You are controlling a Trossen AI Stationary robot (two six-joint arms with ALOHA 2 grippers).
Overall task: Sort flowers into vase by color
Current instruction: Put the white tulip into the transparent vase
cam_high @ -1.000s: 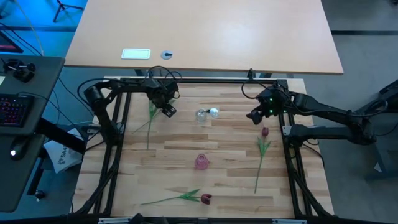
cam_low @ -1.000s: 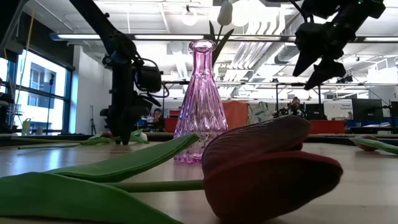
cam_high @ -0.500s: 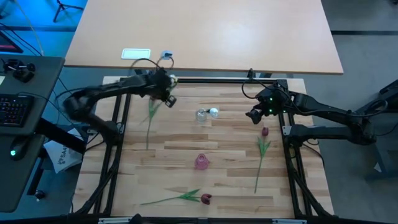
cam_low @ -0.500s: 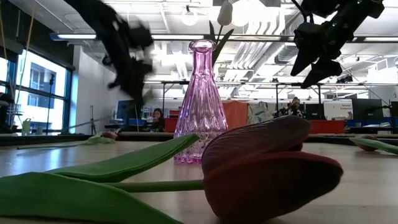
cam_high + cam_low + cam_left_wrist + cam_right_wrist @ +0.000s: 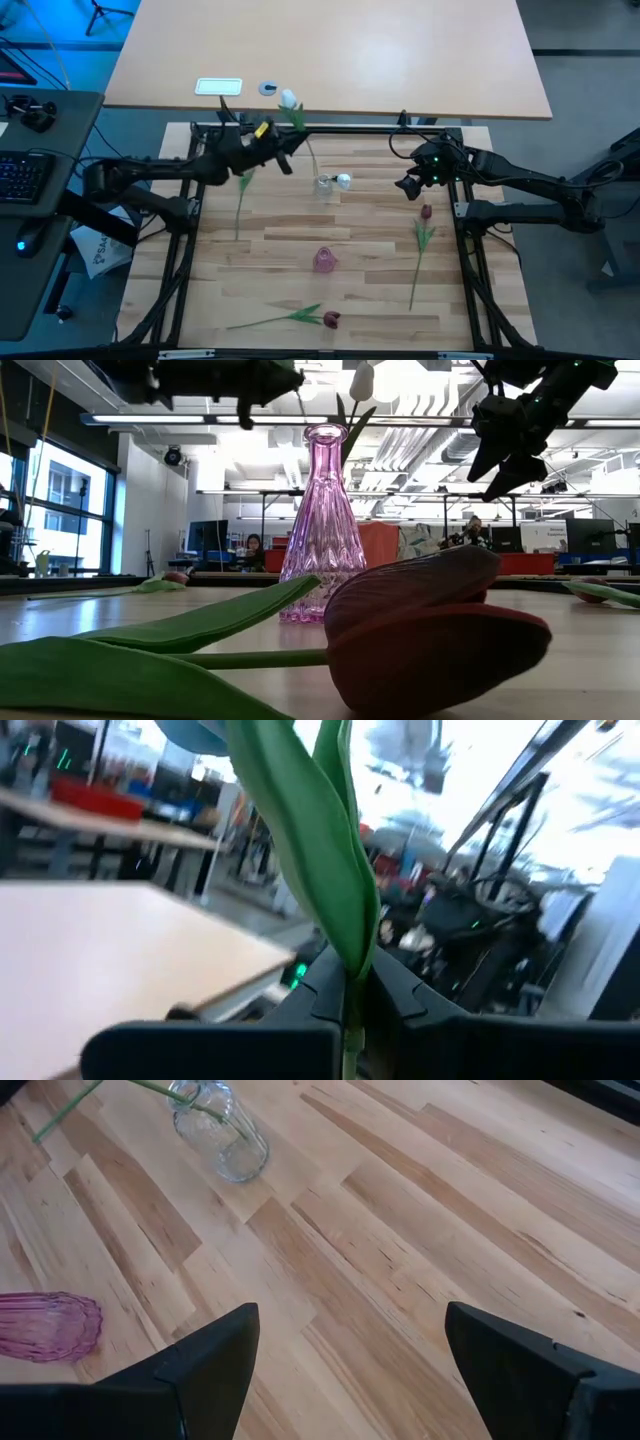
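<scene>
My left gripper is raised over the table's far left and is shut on a white-headed flower. A clear vase at the far middle holds another white flower. The pink vase stands at the table's middle. One dark red flower lies on the right and one near the front edge. A further green stem lies at the left. My right gripper hovers open to the right of the clear vase. My left gripper pinches the white flower's thin stem between its two fingers, just below the long green leaf. The fingers lie level and point toward the table's right, across the stem. The flower is lifted clear, head uppermost, its lower stem hanging below the fingers.
A black frame rail runs along the table's far edge, with a lighter desk beyond it. Bare wood lies between the pink vase and the right-hand flower.
My left gripper has shut on the white flower at the table's far left. It has then risen and swung toward the right, turning level. The flower has been lifted clear of the table. The other stem there has stayed where it lay.
</scene>
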